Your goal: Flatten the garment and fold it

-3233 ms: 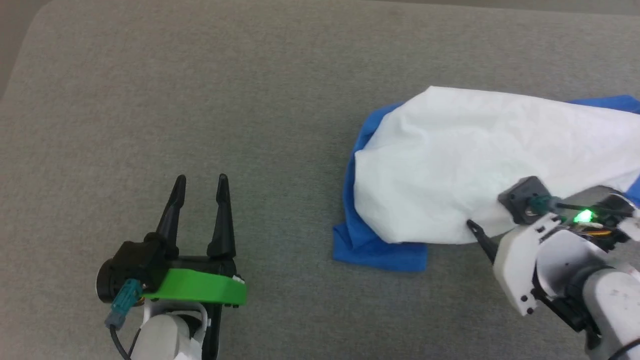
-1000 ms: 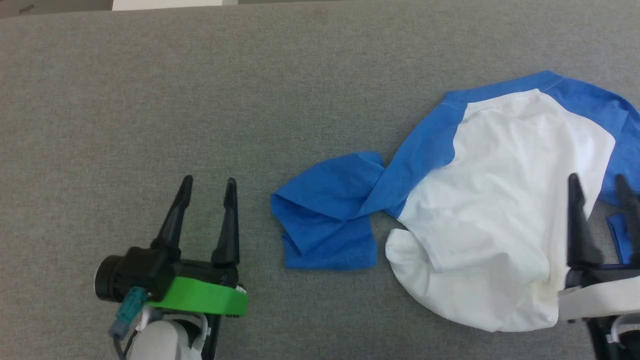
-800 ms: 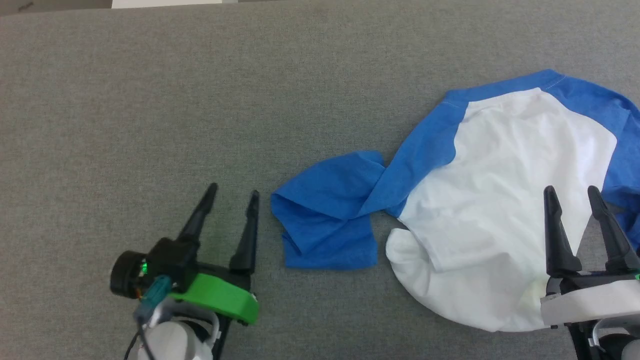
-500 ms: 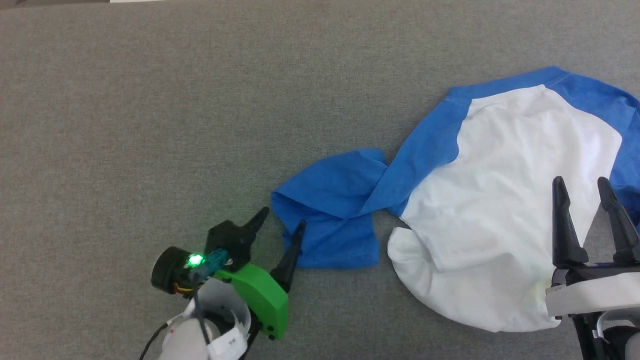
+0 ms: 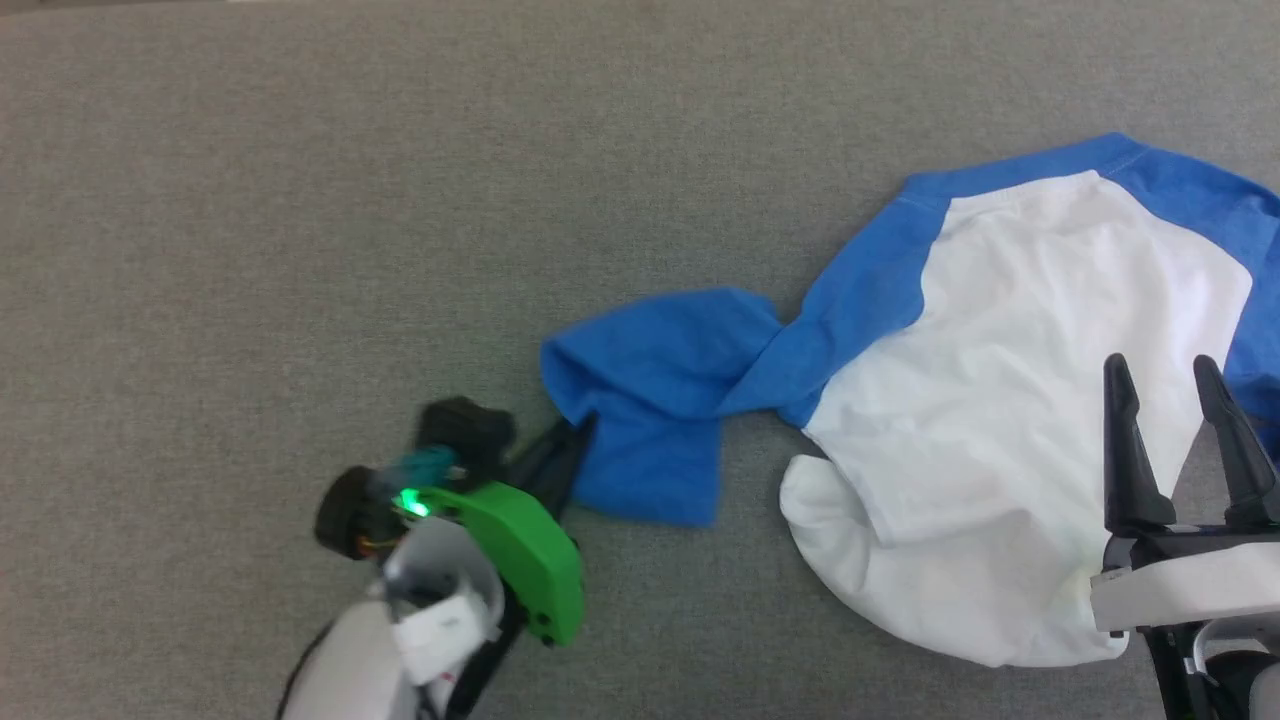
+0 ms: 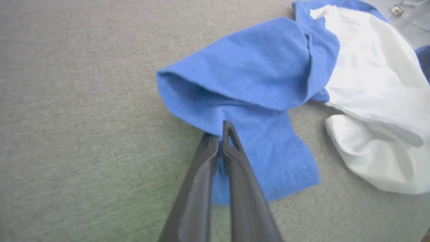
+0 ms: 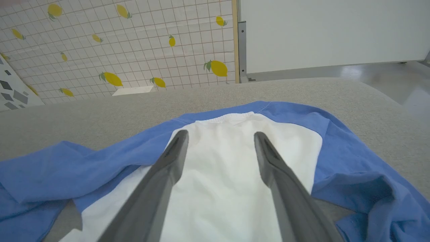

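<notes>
The garment (image 5: 1000, 400), a white T-shirt with royal-blue sleeves and shoulders, lies crumpled on the grey table at the right. Its left blue sleeve (image 5: 660, 400) is twisted and folded over itself. My left gripper (image 5: 580, 430) is shut on that sleeve's near left edge; in the left wrist view the fingertips (image 6: 225, 131) pinch the blue cloth (image 6: 255, 84). My right gripper (image 5: 1160, 375) stands open above the white body at the lower right. In the right wrist view its fingers (image 7: 174, 151) hover over the white panel (image 7: 221, 151), holding nothing.
The grey padded table (image 5: 300, 200) stretches wide to the left and back of the shirt. Past its far edge the right wrist view shows a lemon-print tiled wall (image 7: 117, 50) and a white panel (image 7: 329, 30).
My left gripper swung right to the blue sleeve's edge and shut on it, tugging the cloth slightly. The right gripper stayed open over the white body. The garment went from bunched to spread.
</notes>
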Available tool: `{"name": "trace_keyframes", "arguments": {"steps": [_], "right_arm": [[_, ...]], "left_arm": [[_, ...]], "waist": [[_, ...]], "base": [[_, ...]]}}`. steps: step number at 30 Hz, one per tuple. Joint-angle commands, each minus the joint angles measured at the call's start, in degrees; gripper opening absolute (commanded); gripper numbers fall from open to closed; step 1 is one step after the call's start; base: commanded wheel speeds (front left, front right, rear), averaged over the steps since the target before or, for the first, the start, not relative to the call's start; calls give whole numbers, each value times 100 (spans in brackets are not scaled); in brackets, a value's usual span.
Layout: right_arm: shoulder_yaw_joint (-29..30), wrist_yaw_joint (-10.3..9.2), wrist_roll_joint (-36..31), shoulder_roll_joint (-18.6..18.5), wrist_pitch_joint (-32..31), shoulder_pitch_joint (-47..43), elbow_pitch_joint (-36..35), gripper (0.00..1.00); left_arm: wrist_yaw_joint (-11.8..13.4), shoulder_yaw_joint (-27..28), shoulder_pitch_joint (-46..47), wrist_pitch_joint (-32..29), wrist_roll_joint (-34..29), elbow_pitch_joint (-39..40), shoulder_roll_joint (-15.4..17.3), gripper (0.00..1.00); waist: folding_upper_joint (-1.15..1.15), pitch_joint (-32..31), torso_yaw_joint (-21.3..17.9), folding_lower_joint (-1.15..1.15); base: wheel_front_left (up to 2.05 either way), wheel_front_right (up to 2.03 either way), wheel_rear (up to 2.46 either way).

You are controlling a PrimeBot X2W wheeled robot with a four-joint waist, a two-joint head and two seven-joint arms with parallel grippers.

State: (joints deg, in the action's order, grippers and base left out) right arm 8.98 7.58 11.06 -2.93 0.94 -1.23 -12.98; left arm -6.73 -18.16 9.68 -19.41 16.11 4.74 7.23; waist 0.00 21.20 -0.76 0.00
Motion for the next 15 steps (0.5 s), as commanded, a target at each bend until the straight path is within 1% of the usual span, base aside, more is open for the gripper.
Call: {"name": "trace_keyframes", "arguments": {"steps": [1,4,6,11,14,15], "right_arm": [[20,-9,-3,5,-20,37,20,100],[70,-9,-27,5,-51,-4,10,100],[96,-9,-45,5,-87,-34,-5,100],[92,-9,-59,5,-211,-126,-45,100],[106,-9,-67,5,-270,-191,-73,100],[113,-9,-68,5,-288,-214,-83,100]], "left_arm": [[47,182,9,107,204,170,-9,0],[153,605,-111,290,433,546,92,0],[276,926,-266,361,531,797,203,0],[668,1776,-964,391,819,1241,406,0],[935,2185,-1447,456,872,1346,412,0],[983,2292,-1606,466,898,1336,421,0]], "waist": [[0,-121,105,0],[0,-276,244,0],[0,-381,349,0],[0,-619,630,0],[0,-705,760,0],[0,-725,805,0]], "base": [[0,0,0],[0,0,0],[0,0,0],[0,0,0],[0,0,0],[0,0,0]]}}
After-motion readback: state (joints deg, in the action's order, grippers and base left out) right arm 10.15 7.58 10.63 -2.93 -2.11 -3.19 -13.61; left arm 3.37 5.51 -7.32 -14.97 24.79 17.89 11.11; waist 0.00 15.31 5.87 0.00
